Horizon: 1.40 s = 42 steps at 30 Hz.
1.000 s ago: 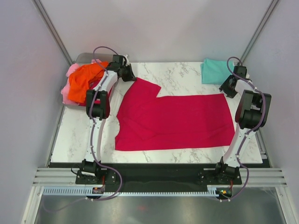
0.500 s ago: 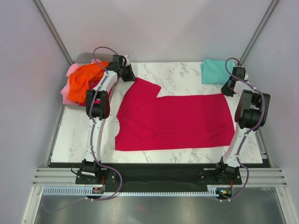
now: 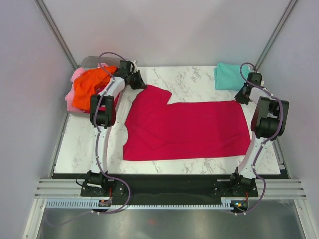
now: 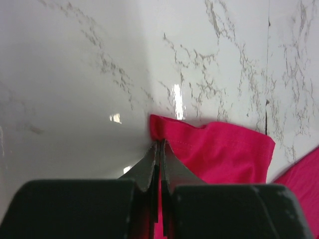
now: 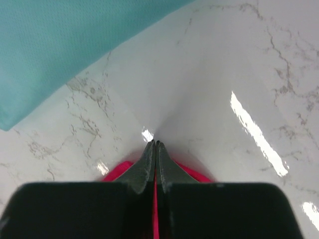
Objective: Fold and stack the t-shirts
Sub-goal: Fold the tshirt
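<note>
Marble table (image 3: 199, 79): carries all items. Crimson t-shirt (image 3: 184, 129): spread flat across the table's middle, partly folded, its far left corner raised toward the back edge. Orange t-shirt (image 3: 87, 87): crumpled at the far left, lying on the pale pink t-shirt (image 3: 75, 75). Teal t-shirt (image 3: 227, 75): folded square at the far right corner, apart from the crimson cloth. Left gripper (image 4: 159, 144): fingers clenched on the crimson t-shirt's far left corner. Right gripper (image 5: 155, 144): fingers pinched together on its far right corner.
</note>
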Tool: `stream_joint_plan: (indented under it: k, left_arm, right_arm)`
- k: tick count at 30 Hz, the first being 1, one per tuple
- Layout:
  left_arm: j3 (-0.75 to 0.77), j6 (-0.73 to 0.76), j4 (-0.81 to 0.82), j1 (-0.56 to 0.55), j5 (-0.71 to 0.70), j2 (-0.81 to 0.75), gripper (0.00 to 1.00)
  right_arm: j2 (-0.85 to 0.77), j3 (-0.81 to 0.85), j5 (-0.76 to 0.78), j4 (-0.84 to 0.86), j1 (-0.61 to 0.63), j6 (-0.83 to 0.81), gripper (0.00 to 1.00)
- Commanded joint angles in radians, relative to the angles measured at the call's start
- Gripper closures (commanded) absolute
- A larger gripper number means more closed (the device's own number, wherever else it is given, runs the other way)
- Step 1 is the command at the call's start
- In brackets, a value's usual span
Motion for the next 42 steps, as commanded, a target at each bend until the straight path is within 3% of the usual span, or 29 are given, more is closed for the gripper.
stream_joint_plan:
  k: [1,11,29,42]
  left_arm:
    - [-0.094,-0.042,0.013,0.009,0.026,-0.161,0.98]
    - [-0.224,-0.026,-0.009,0.007,0.069,-0.399,0.98]
    - [-0.920,0.083,-0.016,-0.014,0.055,-0.995,0.98]
    - [-1.214,0.090,-0.053,-0.036,0.026,-1.361,0.98]
  right_arm:
    - [-0.108,-0.023,-0.031,-0.027,0.005,-0.006,1.00]
    - [-0.271,-0.108,-0.044,-0.039,0.005,-0.005,1.00]
    - [-0.603,-0.440,-0.111,-0.053,-0.073,-0.031,1.00]
    - [-0.765,-0.611,-0.143,-0.065,-0.139,-0.035,1.00]
